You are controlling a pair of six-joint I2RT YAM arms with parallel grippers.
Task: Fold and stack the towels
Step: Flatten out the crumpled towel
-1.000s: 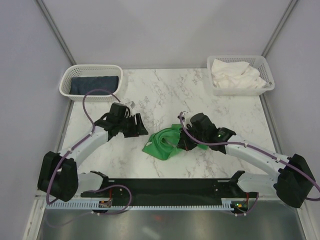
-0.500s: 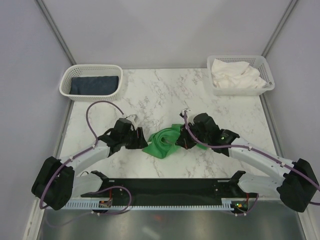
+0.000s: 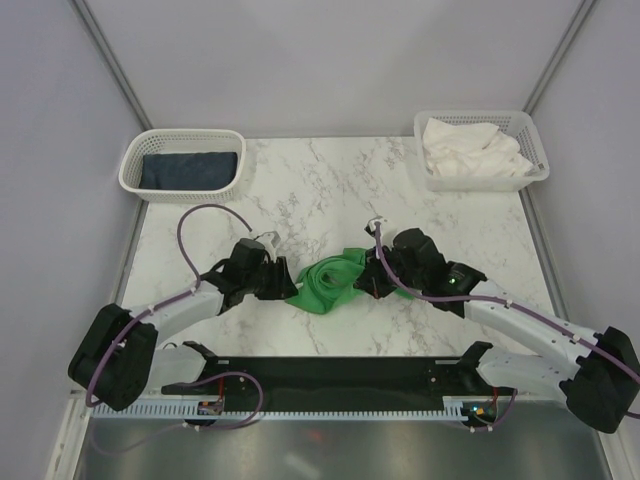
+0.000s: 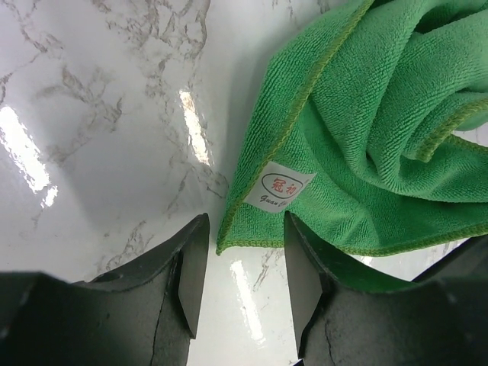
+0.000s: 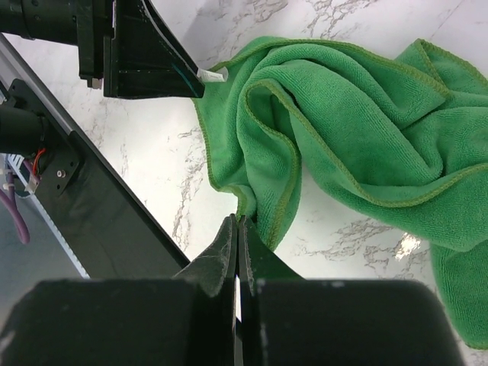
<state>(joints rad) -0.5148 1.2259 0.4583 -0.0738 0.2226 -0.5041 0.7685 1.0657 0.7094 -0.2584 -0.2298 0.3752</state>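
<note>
The bright green towel [image 3: 325, 285] [image 4: 366, 137] [image 5: 343, 130] lies crumpled mid-table. My left gripper [image 3: 285, 285] [image 4: 245, 229] is low at its left corner, open, with the hemmed corner and its white tag [image 4: 278, 189] just between the fingertips, not pinched. My right gripper [image 3: 368, 285] [image 5: 238, 219] is shut at the towel's right side, its tips meeting on the hem of a fold. The navy towel [image 3: 188, 168] lies flat in the left basket. The white towel [image 3: 470, 150] is heaped in the right basket.
White mesh baskets stand at the back left [image 3: 130, 178] and back right [image 3: 537, 150] corners of the marble table [image 3: 330, 195]. A black rail [image 3: 330, 375] runs along the near edge between the arm bases. Grey walls close in both sides.
My left gripper has come down to the towel's tagged corner, and its jaws have narrowed. The right gripper has risen slightly, staying shut, and the towel has bunched up.
</note>
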